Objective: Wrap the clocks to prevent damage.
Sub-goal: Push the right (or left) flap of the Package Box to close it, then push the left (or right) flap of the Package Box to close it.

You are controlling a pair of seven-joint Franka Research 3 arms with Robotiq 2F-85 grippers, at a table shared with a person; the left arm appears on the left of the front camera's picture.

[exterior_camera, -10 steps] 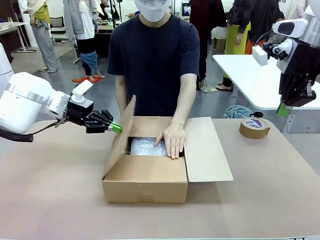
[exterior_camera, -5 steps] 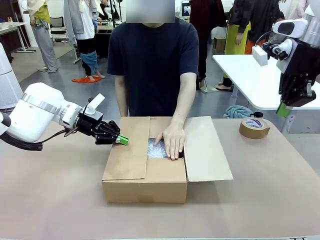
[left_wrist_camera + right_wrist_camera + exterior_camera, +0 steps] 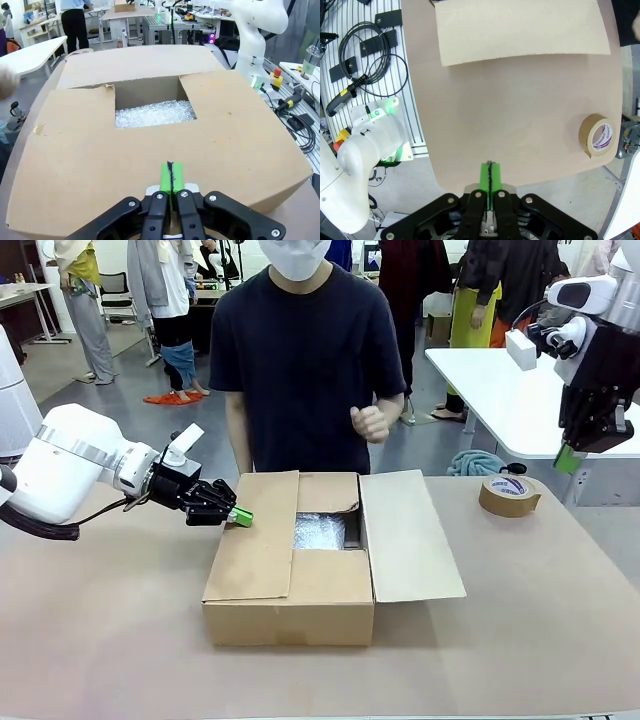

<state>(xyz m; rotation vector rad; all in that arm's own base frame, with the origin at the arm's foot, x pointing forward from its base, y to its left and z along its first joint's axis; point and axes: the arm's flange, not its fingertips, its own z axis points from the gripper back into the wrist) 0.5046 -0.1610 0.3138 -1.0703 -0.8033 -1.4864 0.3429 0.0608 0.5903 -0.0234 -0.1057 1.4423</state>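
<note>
A brown worktop carries a cardboard box near its middle, one flap lying open to the right, and a tape roll well apart near the far right edge

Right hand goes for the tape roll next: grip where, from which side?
Take the tape roll by its ring wall, coming straight down from above. It lies flat on the table, core hole facing up, so one finger can probably drop into the hole and the other outside the rim. The right hand is shut; open it first.
</note>
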